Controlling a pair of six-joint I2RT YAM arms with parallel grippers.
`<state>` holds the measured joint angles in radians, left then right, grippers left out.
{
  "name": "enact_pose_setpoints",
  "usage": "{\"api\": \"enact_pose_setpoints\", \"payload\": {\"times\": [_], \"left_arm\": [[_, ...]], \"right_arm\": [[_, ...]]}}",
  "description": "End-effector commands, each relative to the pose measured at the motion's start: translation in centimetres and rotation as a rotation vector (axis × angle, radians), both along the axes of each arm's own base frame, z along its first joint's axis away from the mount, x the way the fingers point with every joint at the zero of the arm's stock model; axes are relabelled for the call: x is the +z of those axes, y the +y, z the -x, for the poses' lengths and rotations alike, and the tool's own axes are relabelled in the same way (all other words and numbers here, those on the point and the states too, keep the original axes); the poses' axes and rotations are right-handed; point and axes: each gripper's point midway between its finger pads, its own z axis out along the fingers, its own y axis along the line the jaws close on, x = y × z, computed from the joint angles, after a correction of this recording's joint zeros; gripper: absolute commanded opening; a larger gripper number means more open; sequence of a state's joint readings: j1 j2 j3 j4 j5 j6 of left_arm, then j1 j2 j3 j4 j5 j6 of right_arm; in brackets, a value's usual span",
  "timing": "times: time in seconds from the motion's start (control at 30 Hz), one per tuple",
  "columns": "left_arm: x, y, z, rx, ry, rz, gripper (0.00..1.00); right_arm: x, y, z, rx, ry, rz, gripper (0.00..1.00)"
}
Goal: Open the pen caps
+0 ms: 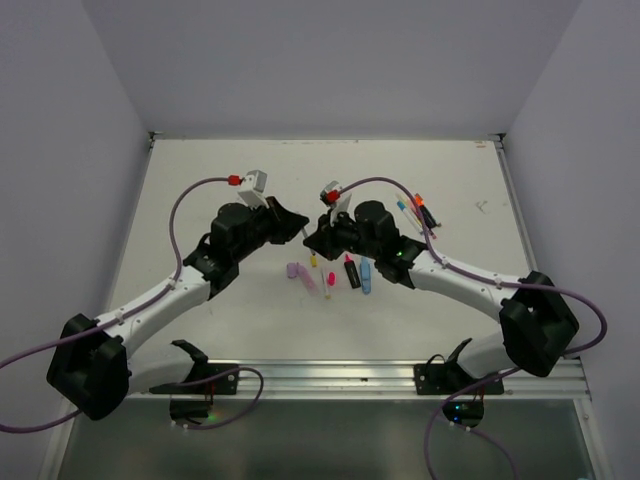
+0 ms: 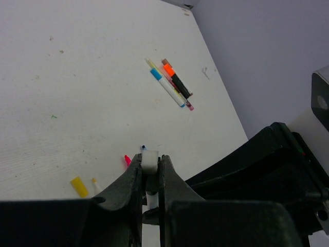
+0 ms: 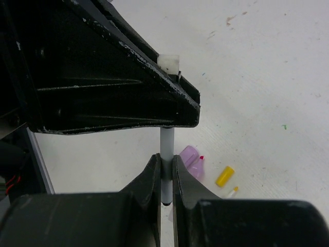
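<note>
My two grippers meet above the middle of the table and hold one thin white pen (image 3: 166, 141) between them. My right gripper (image 3: 166, 158) is shut on its barrel. My left gripper (image 2: 149, 157) is shut on the pen's white end-piece (image 2: 149, 161), which also shows in the right wrist view (image 3: 168, 63). I cannot tell whether the end-piece is still seated on the barrel. In the top view the left gripper (image 1: 301, 216) and the right gripper (image 1: 309, 239) nearly touch. Below them lie a lilac highlighter (image 1: 299, 272), a yellow cap (image 1: 313, 260), an uncapped black highlighter with a pink tip (image 1: 351, 270) and a blue one (image 1: 366, 276).
A bundle of thin pens with orange, blue and black parts (image 1: 420, 213) lies behind the right arm; it also shows in the left wrist view (image 2: 172, 85). A loose yellow cap (image 3: 224, 176) and a lilac cap (image 3: 189, 156) lie under the grippers.
</note>
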<state>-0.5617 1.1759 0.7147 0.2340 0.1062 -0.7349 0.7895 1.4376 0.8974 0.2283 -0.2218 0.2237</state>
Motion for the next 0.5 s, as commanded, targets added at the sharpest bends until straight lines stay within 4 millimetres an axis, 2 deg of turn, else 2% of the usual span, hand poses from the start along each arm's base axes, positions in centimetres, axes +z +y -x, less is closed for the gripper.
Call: {"api": "enact_pose_setpoints", "payload": {"times": [0.0,0.1,0.23,0.3,0.33,0.47], "left_arm": [[4.8,0.1,0.1,-0.049,-0.195,0.068,0.00],[6.1,0.4,0.6,-0.108,-0.255,0.103,0.00],[8.3,0.5,1.7,-0.202,-0.357,0.161,0.00],[8.8,0.8,1.8,-0.218,-0.379,0.179,0.00],[9.7,0.7,2.3,-0.246,-0.423,0.196,0.00],[11.6,0.9,2.9,-0.281,-0.501,0.238,0.00]], "right_arm": [[2.6,0.4,1.9,0.123,-0.022,-0.084,0.00],[2.3,0.3,3.0,0.192,0.017,-0.087,0.00],[1.3,0.7,5.6,0.336,0.088,-0.091,0.00],[0.5,0.7,6.2,0.367,0.109,-0.080,0.00],[0.4,0.7,6.7,0.391,0.116,-0.084,0.00],[-0.4,0.2,7.8,0.433,0.133,-0.072,0.00]]}}
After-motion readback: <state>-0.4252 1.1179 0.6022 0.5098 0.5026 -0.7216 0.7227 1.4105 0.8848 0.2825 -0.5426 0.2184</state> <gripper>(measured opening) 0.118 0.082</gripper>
